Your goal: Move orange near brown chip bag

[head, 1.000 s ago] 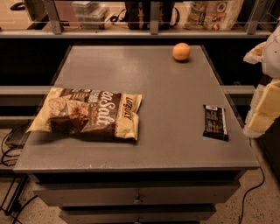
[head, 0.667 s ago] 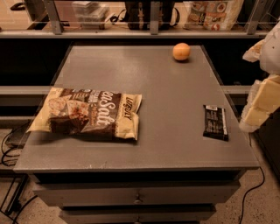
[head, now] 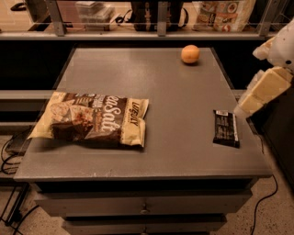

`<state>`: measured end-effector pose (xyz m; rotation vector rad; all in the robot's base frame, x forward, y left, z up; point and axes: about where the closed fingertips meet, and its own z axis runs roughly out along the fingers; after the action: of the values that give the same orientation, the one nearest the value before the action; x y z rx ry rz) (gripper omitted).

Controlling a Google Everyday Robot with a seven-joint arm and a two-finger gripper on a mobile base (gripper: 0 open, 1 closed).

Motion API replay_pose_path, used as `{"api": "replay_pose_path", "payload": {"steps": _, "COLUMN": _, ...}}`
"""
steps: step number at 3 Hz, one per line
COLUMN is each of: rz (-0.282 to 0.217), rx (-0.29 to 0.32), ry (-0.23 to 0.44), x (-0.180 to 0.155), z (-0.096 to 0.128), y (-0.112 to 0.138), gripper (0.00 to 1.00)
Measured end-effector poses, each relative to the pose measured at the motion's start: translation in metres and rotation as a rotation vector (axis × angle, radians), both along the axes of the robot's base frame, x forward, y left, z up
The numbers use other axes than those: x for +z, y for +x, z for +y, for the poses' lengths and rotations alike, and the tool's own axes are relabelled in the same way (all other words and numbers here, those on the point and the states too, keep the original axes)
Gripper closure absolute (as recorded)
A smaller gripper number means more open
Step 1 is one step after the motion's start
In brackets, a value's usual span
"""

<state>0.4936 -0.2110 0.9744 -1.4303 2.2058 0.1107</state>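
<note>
The orange [head: 190, 53] is small and round and sits at the far right of the grey table [head: 174, 105]. The brown chip bag [head: 94, 119], dark brown with cream edges and white "Sea Salt" lettering, lies flat at the table's front left. My gripper [head: 262, 92], cream-coloured, hangs at the right edge of the view, just off the table's right side. It is nearer than the orange and far right of the bag. It holds nothing that I can see.
A small black snack bar wrapper [head: 225, 128] lies at the table's front right, just left of my gripper. A railing and shelf with bags [head: 223, 13] run behind the table. Drawers [head: 144, 206] sit below the front edge; cables lie on the floor.
My gripper has moved a little up and to the left along the table's right side. The orange, the bag and the wrapper have not moved.
</note>
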Motion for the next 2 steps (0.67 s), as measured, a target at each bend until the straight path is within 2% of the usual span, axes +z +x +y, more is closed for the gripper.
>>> {"api": "replay_pose_path", "payload": {"steps": 1, "rz": -0.090, "rx": -0.069, "ry": 0.097, "x": 0.008, "z": -0.001, "y": 0.036, "gripper": 0.00}}
{"api": "replay_pose_path", "payload": {"steps": 2, "rz": -0.180, "rx": -0.145, "ry": 0.200, "x": 0.015, "z": -0.006, "y": 0.091, "gripper": 0.00}}
